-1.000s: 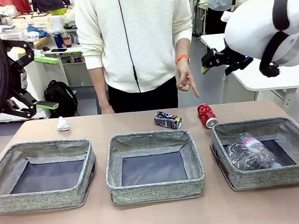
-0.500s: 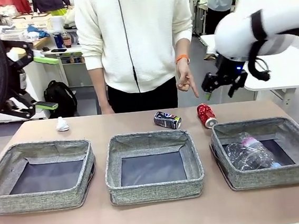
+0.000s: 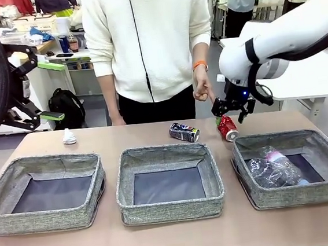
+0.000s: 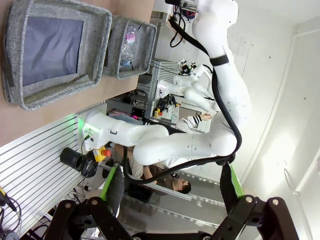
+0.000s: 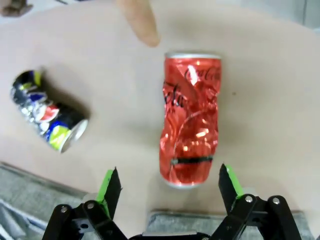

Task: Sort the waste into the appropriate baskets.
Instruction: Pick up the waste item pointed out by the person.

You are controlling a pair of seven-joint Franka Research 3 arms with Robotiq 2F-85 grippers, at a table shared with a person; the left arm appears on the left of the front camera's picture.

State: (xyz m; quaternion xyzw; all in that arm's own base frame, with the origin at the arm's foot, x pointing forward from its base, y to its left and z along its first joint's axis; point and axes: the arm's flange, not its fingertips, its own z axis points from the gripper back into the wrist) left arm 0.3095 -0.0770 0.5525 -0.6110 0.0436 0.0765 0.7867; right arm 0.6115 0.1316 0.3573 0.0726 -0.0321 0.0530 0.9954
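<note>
**While the right tool (image 3: 229,115) is held spread above the red can (image 3: 227,127), the left tool (image 3: 50,91) is kept aloft**

Where the bench (image 3: 163,239) meets its far edge, the dented red can is seen lying on its side, just beside the far left corner of the right basket (image 3: 299,194). In the right wrist view the can (image 5: 190,120) is framed between the green pads of the right tool (image 5: 170,182), which is opened wide and is not touching it. The dark blue-black can (image 3: 184,131) is found lying to the red can's left, behind the middle basket (image 3: 172,208), apart from both. A person's hand (image 3: 202,87) is held near the right tool, one finger pointed down toward the red can. The clear plastic bottle (image 3: 273,168) is seen lying inside the right basket. The white tissue wad (image 3: 68,136) is set on the bench behind the left basket (image 3: 45,219). The left tool is raised off the bench at the left, its fingers spread with nothing between them, as is confirmed in its own wrist view (image 4: 170,185).
</note>
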